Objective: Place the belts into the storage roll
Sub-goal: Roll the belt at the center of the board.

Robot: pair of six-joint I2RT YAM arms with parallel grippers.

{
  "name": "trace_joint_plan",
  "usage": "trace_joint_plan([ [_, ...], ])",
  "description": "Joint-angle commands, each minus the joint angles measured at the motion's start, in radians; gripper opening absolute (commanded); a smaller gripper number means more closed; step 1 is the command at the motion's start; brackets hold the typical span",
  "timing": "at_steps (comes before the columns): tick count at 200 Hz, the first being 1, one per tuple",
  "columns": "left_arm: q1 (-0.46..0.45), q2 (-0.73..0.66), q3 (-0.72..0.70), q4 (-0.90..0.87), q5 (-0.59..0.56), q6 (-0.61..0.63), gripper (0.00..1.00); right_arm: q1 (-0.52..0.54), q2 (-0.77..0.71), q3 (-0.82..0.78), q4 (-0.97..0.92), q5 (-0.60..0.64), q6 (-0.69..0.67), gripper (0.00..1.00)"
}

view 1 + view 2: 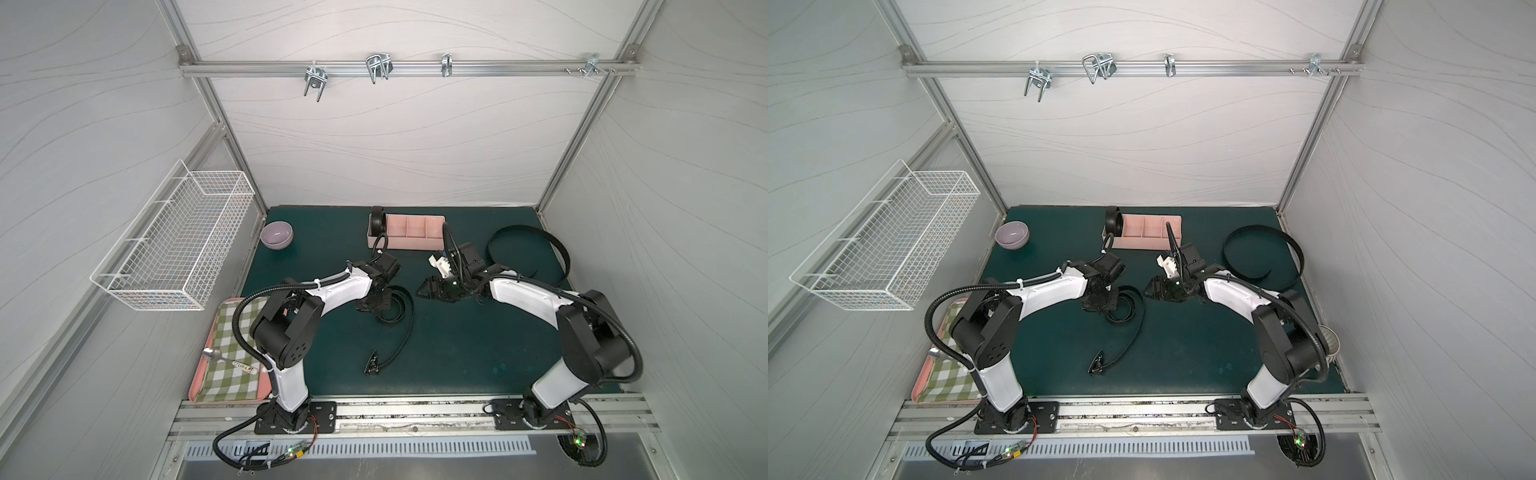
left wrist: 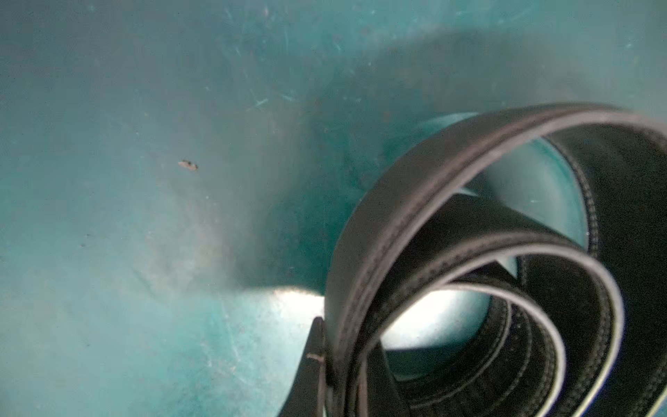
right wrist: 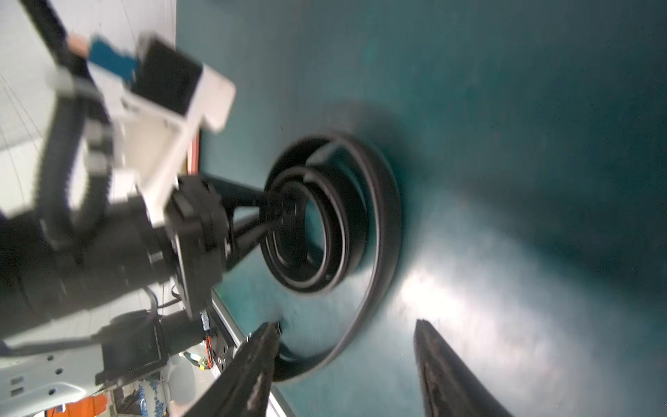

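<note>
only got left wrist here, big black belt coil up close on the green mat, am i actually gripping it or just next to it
Observer: Gripping it. In the right wrist view the left gripper is shut on the stacked turns at the side of the half-rolled belt.
Operator: ok and is anything in the roll yet
Observer: One coiled belt stands on edge in an end compartment of the storage roll; the three other compartments look empty.
</note>
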Motion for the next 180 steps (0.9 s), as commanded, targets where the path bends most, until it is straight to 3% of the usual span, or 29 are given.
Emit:
trace_joint_plan([
  [1, -0.008, 0.056, 0.034, 0.051, 0.035, -0.015, 0.00, -0.002, 0.120, 0.085, -0.079, -0.098, -0.103, 0.63],
  [44, -0.007, 0.102, 0.077, 0.035, 0.046, 0.012, 0.00, 0.053, 0.280, 0.208, -0.102, -0.094, -0.119, 0.64],
  [74, -0.003, 0.086, 0.055, 0.034, 0.032, 0.021, 0.00, 0.067, 0.241, 0.141, -0.053, 0.024, -0.071, 0.61],
  [180, 0.022, 0.024, -0.032, 0.030, 0.008, 0.069, 0.00, 0.010, 0.216, 0.049, 0.054, -0.004, -0.026, 0.55],
])
